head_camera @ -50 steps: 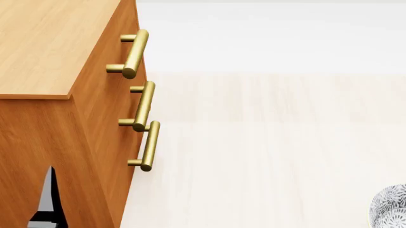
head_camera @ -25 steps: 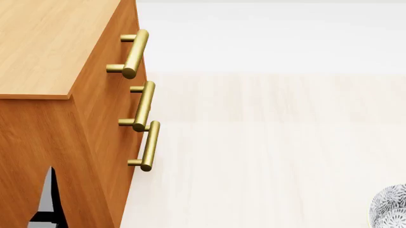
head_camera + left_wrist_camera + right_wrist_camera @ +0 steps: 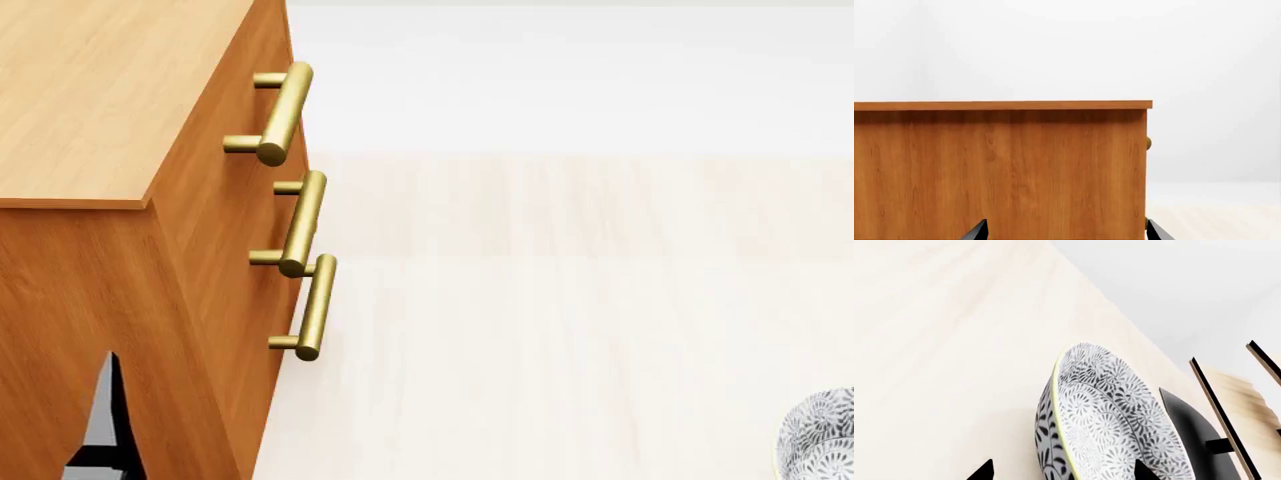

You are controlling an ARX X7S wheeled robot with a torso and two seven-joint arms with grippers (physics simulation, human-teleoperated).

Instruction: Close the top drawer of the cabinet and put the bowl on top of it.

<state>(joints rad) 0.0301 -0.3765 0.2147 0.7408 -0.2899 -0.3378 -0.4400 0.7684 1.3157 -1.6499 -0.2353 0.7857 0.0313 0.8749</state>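
Observation:
The orange-brown cabinet fills the left of the head view, with three brass handles down its front. The top drawer carries the uppermost handle, and its front looks flush with the cabinet. My left gripper is open and faces the cabinet's side panel. One of its fingers shows low in the head view. The black-patterned bowl rests on the pale surface and peeks in at the corner. My right gripper is open, its tips either side of the bowl's rim.
A pale wood rack on a black base stands just behind the bowl. The light wooden floor stretches between the cabinet and the bowl. A white wall lies behind the cabinet.
My left gripper's finger has dropped very slightly in the head view. Cabinet, handles and bowl have not moved.

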